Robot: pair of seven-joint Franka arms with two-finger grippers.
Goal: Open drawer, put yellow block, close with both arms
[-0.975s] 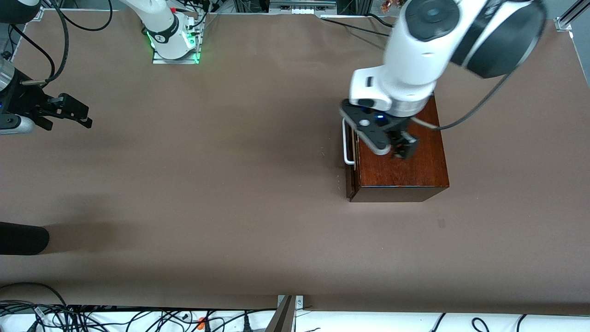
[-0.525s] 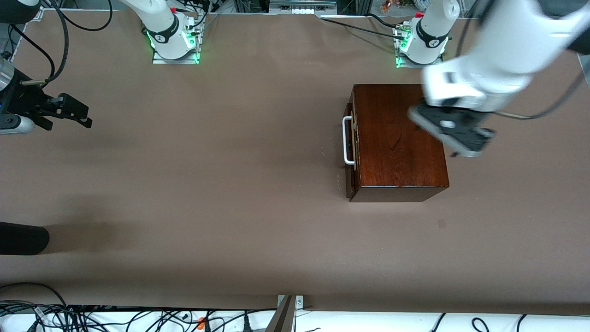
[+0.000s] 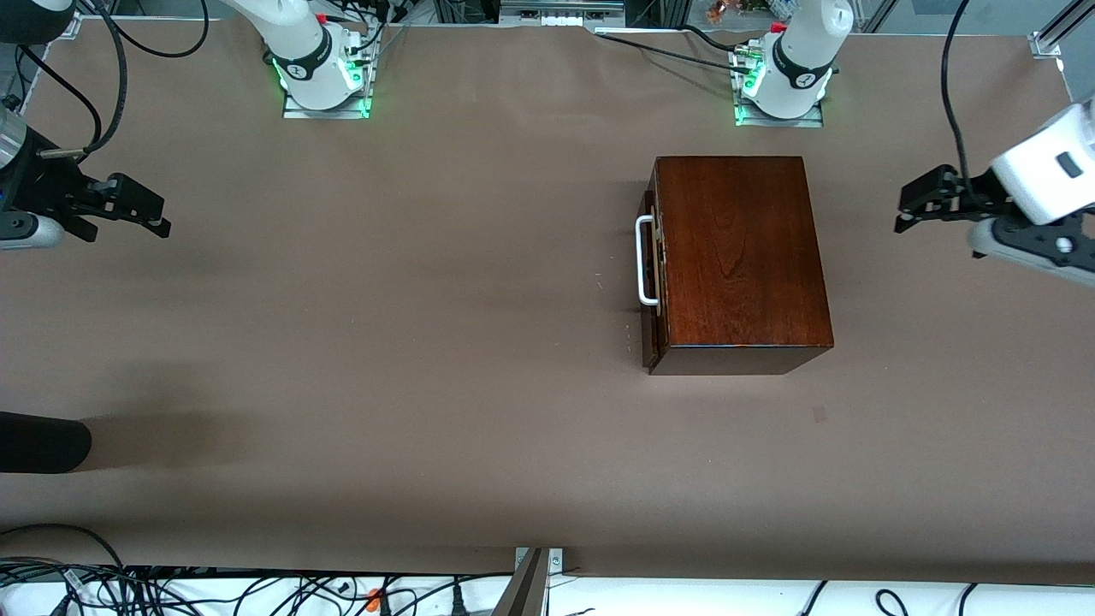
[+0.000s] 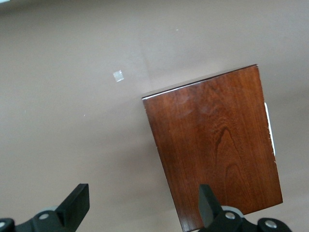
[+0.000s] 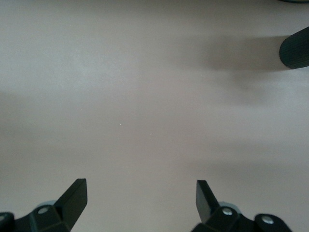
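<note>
The dark mahogany box [image 3: 740, 257] stands on the brown table near the left arm's base. Its drawer [image 3: 650, 282] is pushed almost fully in, with the white bar handle [image 3: 643, 261] facing the right arm's end. The yellow block is not in view. My left gripper [image 3: 907, 207] is open and empty over bare table beside the box, toward the left arm's end. The left wrist view shows the box top [image 4: 217, 150] and my open left gripper [image 4: 145, 203]. My right gripper [image 3: 162, 218] is open and empty at the right arm's end; the right wrist view shows it [image 5: 140, 198] over bare table.
A black cylindrical object [image 3: 43, 442] lies at the table edge at the right arm's end; it also shows in the right wrist view [image 5: 295, 48]. A small pale patch [image 3: 819, 414] marks the table nearer the front camera than the box. Cables run along the table's edges.
My left arm has swung off the top of the box and away toward the left arm's end of the table. The box, drawer and right arm have not moved.
</note>
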